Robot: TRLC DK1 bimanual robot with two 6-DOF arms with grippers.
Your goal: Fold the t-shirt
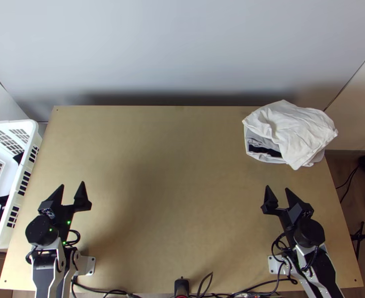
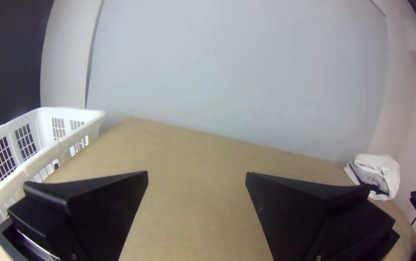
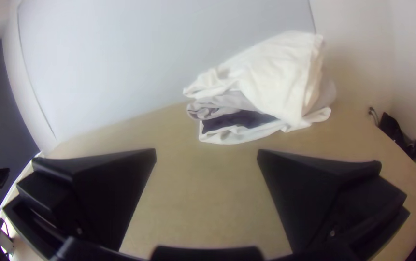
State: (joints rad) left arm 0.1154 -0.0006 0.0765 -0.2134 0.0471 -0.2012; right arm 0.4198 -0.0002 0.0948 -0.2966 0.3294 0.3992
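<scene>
One careless pinch could lift too much

Top view: my left gripper (image 1: 72, 184) and right gripper (image 1: 277, 188) have their fingers apart, empty. At the table's (image 1: 172, 174) far right corner, a white garment (image 1: 301, 131), probably already folded, lies over a cloth pile (image 1: 266, 157).

Left wrist view: a plastic basket (image 2: 34, 166) stands just beside the table; swinging wide, I might knock it.

Right wrist view: grey and dark layers sit right under the white, so gripping deep could drag them along.
</scene>
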